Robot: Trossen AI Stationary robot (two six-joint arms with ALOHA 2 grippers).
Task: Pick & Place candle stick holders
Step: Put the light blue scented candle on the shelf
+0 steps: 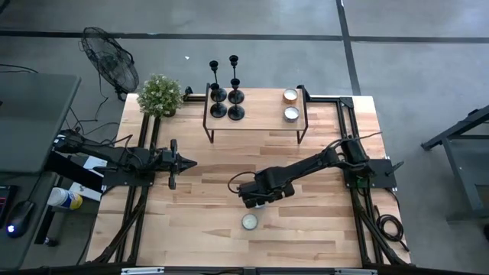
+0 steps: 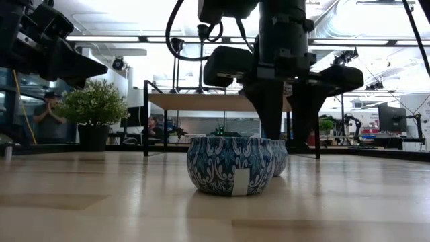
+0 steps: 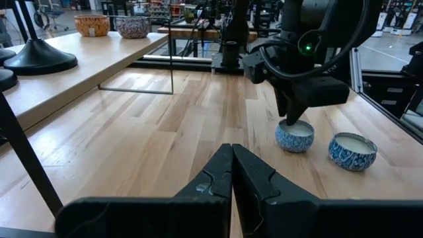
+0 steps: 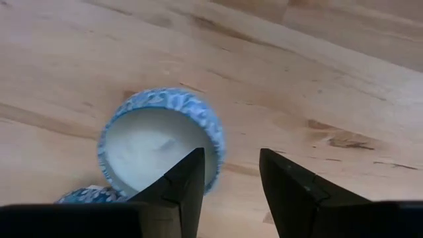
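Note:
Four black candlestick holders (image 1: 227,103) stand on their round bases on the far left part of a raised wooden shelf (image 1: 256,126); one whole base and parts of others show in the left wrist view (image 3: 39,58). No gripper is near them. My right gripper (image 1: 256,202) is open, low over a blue-patterned candle cup (image 4: 158,142) at mid-table; one finger stands inside the cup, the other outside its wall. A second blue cup (image 1: 250,221) sits nearer the front edge. My left gripper (image 1: 191,163) is shut and empty at the table's left-middle, above the board. My right gripper points down at the blue cup, one finger (image 4: 188,175) over the white wax inside, the other (image 4: 284,182) outside the cup's rim (image 4: 217,142). The cup sits upright on the table. I cannot tell whether either finger touches it.
A copper cup (image 1: 290,95) and a silver cup (image 1: 291,114) with white wax sit on the shelf's right end. A potted plant (image 1: 160,95) stands at the far left corner. The shelf's thin black legs (image 1: 208,134) stand on the table. Bare wood lies across the near half.

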